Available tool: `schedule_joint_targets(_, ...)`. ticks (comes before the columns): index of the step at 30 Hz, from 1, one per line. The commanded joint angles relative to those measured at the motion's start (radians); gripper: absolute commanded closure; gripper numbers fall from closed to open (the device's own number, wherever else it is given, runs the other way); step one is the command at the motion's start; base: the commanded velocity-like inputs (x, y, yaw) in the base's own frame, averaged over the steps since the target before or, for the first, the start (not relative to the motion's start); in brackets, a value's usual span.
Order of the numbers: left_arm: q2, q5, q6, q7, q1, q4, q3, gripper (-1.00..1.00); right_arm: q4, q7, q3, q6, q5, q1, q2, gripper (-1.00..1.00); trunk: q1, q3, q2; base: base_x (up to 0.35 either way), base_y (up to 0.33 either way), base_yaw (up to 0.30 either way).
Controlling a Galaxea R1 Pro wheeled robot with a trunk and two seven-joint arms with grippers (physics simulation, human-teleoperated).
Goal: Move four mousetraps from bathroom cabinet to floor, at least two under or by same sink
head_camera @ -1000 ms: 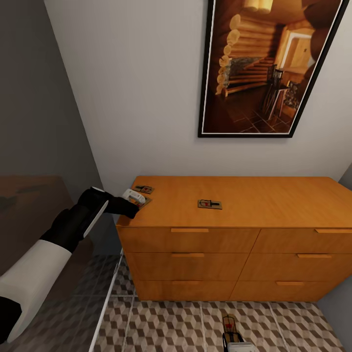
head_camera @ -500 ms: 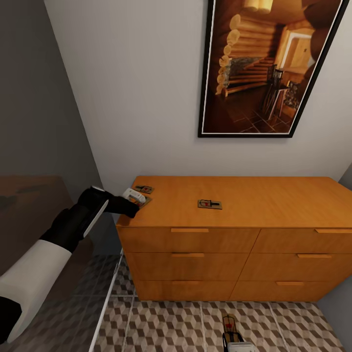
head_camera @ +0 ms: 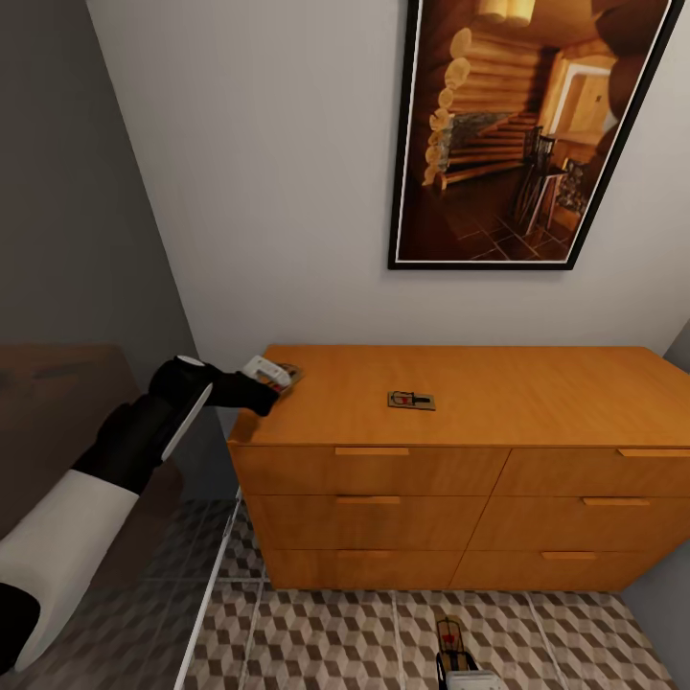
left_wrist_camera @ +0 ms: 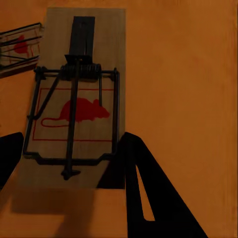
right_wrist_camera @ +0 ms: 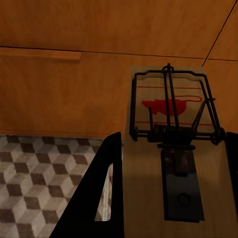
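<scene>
The orange-brown cabinet (head_camera: 537, 383) stands against the wall. My left gripper (head_camera: 273, 375) hovers just over its left rear corner, shut on a mousetrap (left_wrist_camera: 74, 99) that casts a shadow on the wood; the fingers (left_wrist_camera: 148, 198) flank it. A second mousetrap (left_wrist_camera: 17, 47) lies beside it, partly hidden (head_camera: 291, 369) in the head view. Another mousetrap (head_camera: 411, 400) lies flat mid-top. Low in front of the drawers, my right gripper (head_camera: 467, 674) is shut on a further mousetrap (head_camera: 448, 634), (right_wrist_camera: 171, 148) above the cube-patterned bathroom floor (head_camera: 335, 642). The sink is out of view.
A large framed picture (head_camera: 527, 134) hangs above the cabinet. A dark brown surface (head_camera: 57, 383) and a grey wall (head_camera: 67, 192) close in on the left. A pale strip (head_camera: 216, 575) runs along the floor by the cabinet's left end.
My left gripper has risen slightly and shifted toward the wall, taking one of the two corner mousetraps up with it. The right arm and the camera stay still.
</scene>
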Motion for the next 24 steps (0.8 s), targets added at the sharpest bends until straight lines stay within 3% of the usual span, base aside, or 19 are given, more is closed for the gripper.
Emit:
schedule_joint_targets(1, 0.001, -0.002, 0.004, -0.005, -0.001, -0.009, -0.001, 1.00, 0.001, -0.003, 0.008, -0.003, -0.006, -0.001, 0.000, 1.00, 0.000, -0.001, -0.001, 0.000, 0.000, 0.000)
schedule_joint_targets(20, 0.002, -0.001, 0.005, -0.004, -0.001, -0.033, -0.004, 1.00, 0.001, -0.003, 0.008, -0.003, -0.006, -0.001, -0.001, 1.00, 0.000, -0.001, -0.001, -0.002, 0.000, 0.000)
schedule_joint_targets(24, 0.002, -0.001, 0.005, -0.004, -0.001, -0.032, -0.005, 1.00, 0.001, -0.003, 0.008, -0.003, -0.006, -0.001, -0.001, 1.00, 0.000, -0.001, -0.001, -0.182, -0.028, 0.000)
